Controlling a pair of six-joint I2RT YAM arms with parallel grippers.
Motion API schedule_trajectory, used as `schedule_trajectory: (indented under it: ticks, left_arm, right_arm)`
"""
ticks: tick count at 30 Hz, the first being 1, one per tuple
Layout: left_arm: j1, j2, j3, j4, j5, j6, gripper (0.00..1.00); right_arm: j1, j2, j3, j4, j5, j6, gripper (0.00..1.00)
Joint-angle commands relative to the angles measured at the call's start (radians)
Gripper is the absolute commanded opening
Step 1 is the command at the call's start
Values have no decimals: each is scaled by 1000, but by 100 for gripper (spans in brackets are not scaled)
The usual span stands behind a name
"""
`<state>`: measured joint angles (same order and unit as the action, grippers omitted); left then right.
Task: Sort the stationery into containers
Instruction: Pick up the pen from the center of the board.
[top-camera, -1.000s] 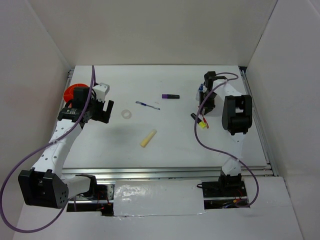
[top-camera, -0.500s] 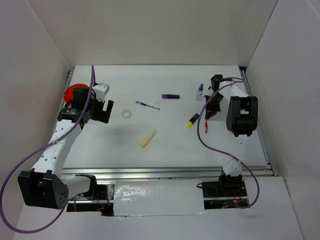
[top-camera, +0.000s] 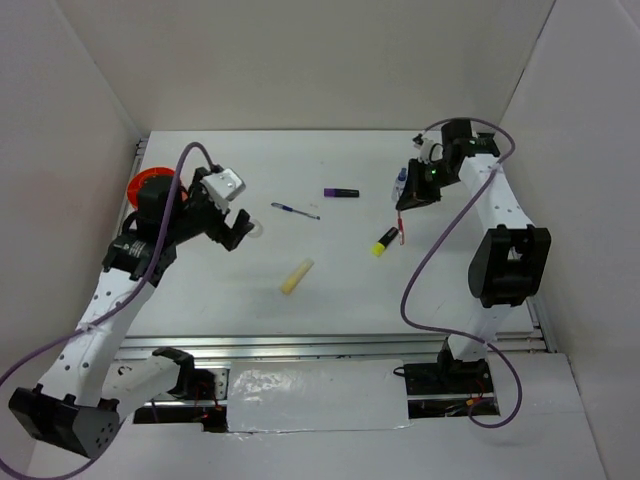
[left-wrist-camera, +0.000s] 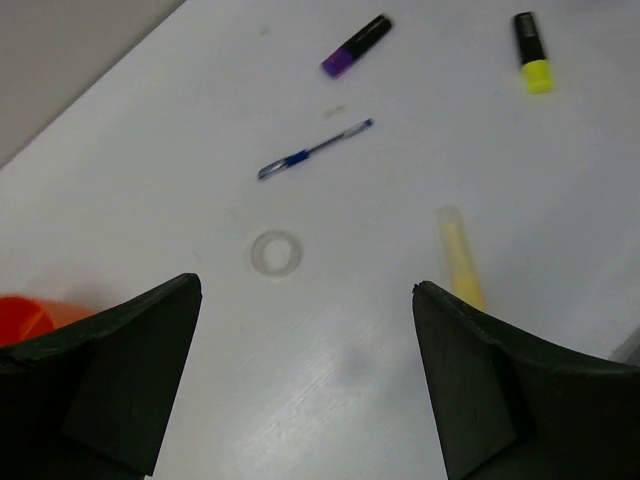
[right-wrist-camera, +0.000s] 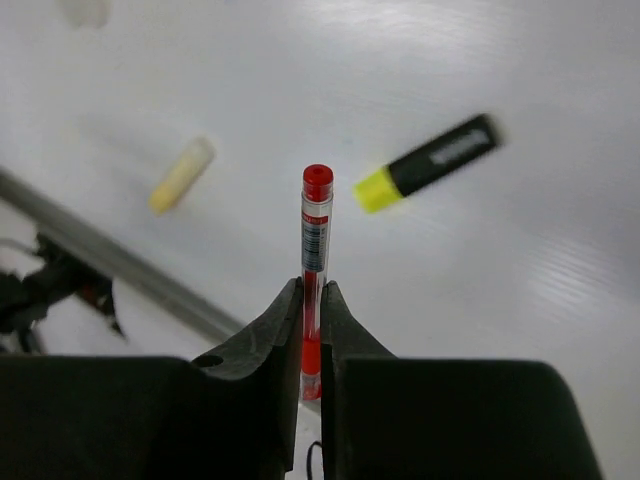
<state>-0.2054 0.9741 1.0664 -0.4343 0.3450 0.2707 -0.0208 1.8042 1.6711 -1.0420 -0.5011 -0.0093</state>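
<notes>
My right tool (right-wrist-camera: 311, 295) has just pressed together on the red pen (right-wrist-camera: 314, 240) and carried it up off the bench (top-camera: 200, 300). A second ago it was down near the right edge, where the pen and the black-yellow highlighter (top-camera: 384, 241) lay together. The highlighter is now alone there. So one item is in hand, and I judge it must cross to the orange-red cup (top-camera: 150, 182) in the far left corner (a long haul).

My left tool (left-wrist-camera: 305, 288) has swung away from that cup toward the middle. Its jaws are spread and hold nothing.

The right wrist view shows the pinch itself: the pen is clamped near its lower end, with its red cap pointing away from me. From above it is only a red sliver under the tool. The left wrist view shows the white tape ring (left-wrist-camera: 276, 252) lying flat below my open jaws, whereas from above my own tool partly covers it. Only the top view shows pen and cup together, well apart.
</notes>
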Motion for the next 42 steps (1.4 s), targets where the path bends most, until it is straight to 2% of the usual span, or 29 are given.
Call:
schedule_trajectory:
  ticks: [1, 3, 6, 7, 10, 14, 16, 18, 23, 31, 35, 42]
  left_arm:
    - [-121, 64, 107, 17, 88, 154, 99]
    - [-346, 84, 145, -36, -16, 339, 99]
    - [-518, 80, 115, -3, -153, 447, 98]
    - [-633, 80, 101, 2, -184, 520, 97]
    - [-835, 93, 32, 57, -313, 643, 91]
    - [-972, 136, -35, 132, -337, 746, 83]
    - [-1028, 141, -81, 198, -405, 830, 80]
    - [-1045, 156, -117, 261, -409, 869, 75]
    - [-1049, 219, -86, 239, -390, 866, 69]
    - [-1057, 284, -125, 328, -431, 903, 72]
    - [-1060, 305, -134, 342, -432, 921, 74]
    - [-1059, 379, -92, 276, -413, 923, 68]
  right_arm:
    - [80, 0, 24, -136, -284, -84, 0]
    - [133, -6, 4, -139, -375, -92, 0]
    - [205, -26, -14, -119, -372, -84, 0]
    - [215, -31, -23, -119, -381, -80, 0]
    - [258, -40, -36, -128, -398, -83, 0]
    - [301, -55, -73, -115, -406, -55, 0]
    - [329, -62, -97, -101, -386, -40, 0]
    - [349, -60, -109, -92, -376, -20, 1]
    - [380, -48, -120, -79, -340, 40, 0]
    - [456, -19, -122, -62, -234, 81, 0]
    - [464, 1, -99, -72, -229, 83, 0]
    - [470, 9, -88, -78, -229, 83, 0]
